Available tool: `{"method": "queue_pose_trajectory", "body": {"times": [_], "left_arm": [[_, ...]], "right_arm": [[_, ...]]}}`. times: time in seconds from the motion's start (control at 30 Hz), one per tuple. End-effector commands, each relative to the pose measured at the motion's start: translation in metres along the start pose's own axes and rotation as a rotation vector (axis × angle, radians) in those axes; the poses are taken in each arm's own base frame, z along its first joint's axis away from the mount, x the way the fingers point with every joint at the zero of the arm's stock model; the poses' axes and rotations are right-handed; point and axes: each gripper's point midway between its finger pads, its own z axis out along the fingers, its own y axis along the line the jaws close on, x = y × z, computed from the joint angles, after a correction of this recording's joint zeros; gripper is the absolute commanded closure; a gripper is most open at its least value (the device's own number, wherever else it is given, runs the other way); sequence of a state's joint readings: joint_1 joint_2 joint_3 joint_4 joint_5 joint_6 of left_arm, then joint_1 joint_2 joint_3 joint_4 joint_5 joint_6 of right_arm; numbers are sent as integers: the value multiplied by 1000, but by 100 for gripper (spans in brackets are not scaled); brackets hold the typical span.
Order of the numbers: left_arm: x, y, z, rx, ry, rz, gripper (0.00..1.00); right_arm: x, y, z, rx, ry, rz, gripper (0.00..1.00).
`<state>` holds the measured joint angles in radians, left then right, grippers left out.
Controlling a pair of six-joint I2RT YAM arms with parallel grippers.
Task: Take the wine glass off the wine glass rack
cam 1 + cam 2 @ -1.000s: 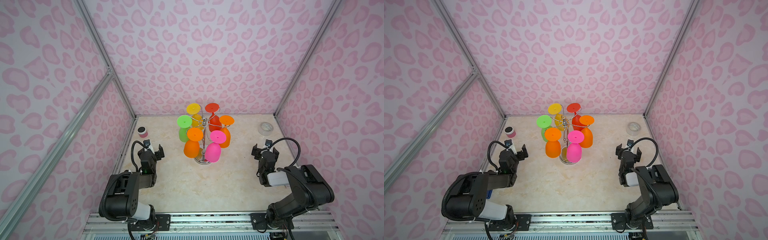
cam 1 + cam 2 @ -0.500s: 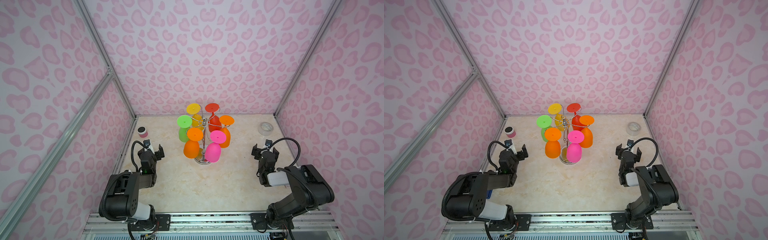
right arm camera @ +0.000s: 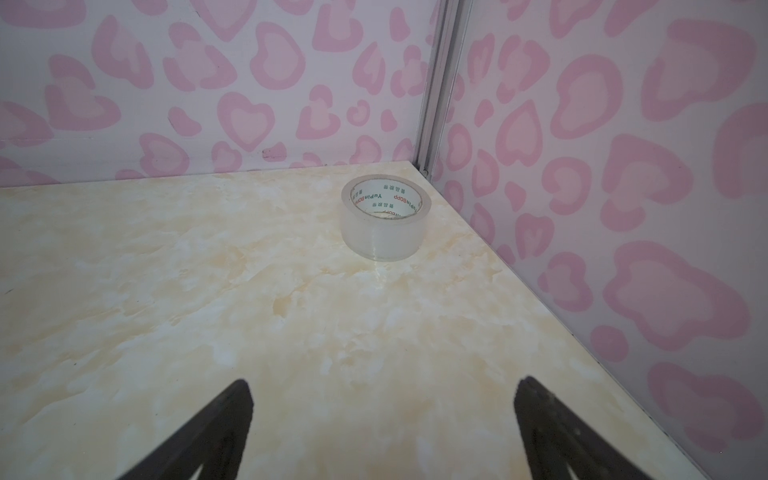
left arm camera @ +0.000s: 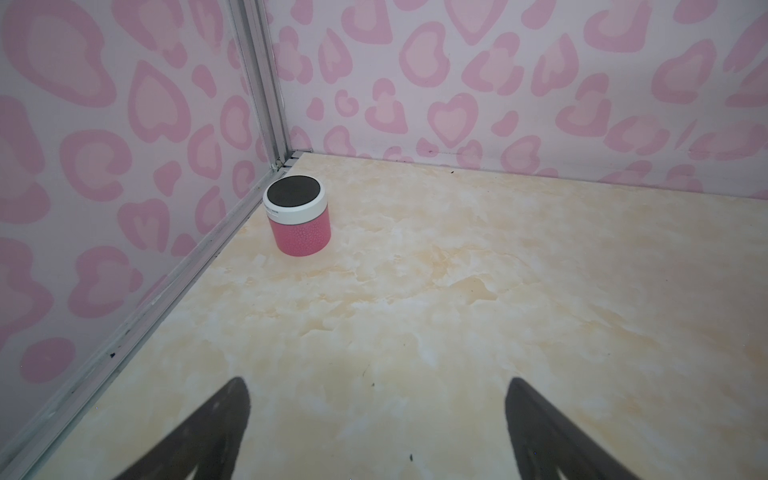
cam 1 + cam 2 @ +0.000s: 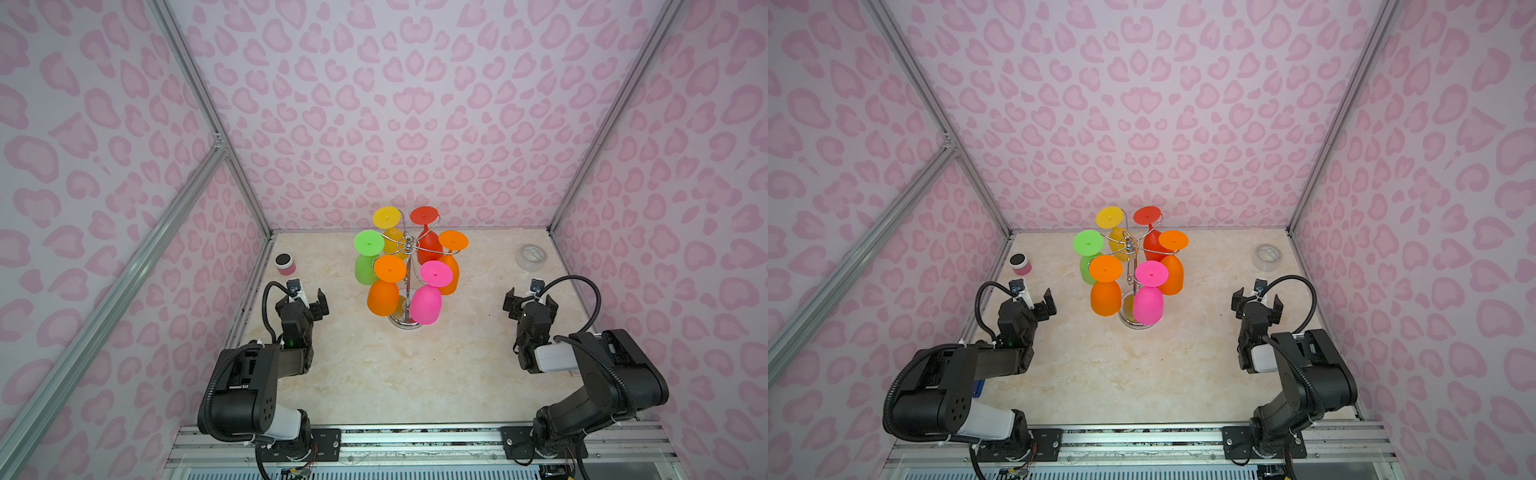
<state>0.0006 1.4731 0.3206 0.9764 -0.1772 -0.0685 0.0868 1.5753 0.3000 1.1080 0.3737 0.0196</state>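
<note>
The chrome wine glass rack (image 5: pixel 410 268) (image 5: pixel 1133 272) stands at the middle back of the marble table. Several coloured wine glasses hang upside down from its arms: pink (image 5: pixel 426 303) and orange (image 5: pixel 383 297) nearest me, green (image 5: pixel 365 268) on the left, yellow (image 5: pixel 387 218), red (image 5: pixel 424 216) and another orange (image 5: pixel 453 241) behind. My left gripper (image 5: pixel 309 297) (image 4: pixel 376 382) is open and empty, low over the table left of the rack. Right of the rack my right gripper (image 5: pixel 530 301) (image 3: pixel 384 381) is open and empty too. Neither wrist view shows the rack.
A pink jar with a white rim and dark top (image 5: pixel 285 264) (image 4: pixel 298 220) sits by the left wall near the back corner. A clear tape roll (image 5: pixel 532 257) (image 3: pixel 384 220) lies near the back right corner. Pink-patterned walls close in three sides.
</note>
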Motion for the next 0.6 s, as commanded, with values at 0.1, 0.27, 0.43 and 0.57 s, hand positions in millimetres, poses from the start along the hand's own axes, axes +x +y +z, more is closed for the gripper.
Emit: {"method": "queue_pose_trajectory", "body": {"times": [0.1, 0.27, 0.43, 0.57], "left_arm": [[-11, -1, 0, 6, -29, -6, 2], [-42, 3, -5, -35, -1, 2, 3], [-94, 0, -25, -46, -102, -51, 3], [-132, -1, -41, -52, -144, -128, 3]], "right_arm": [[-12, -2, -5, 8, -23, 7, 2], [-34, 3, -15, -27, -33, -17, 2], [-64, 17, -27, -53, -64, -20, 2], [-100, 22, -38, -115, -34, 93, 2]]}}
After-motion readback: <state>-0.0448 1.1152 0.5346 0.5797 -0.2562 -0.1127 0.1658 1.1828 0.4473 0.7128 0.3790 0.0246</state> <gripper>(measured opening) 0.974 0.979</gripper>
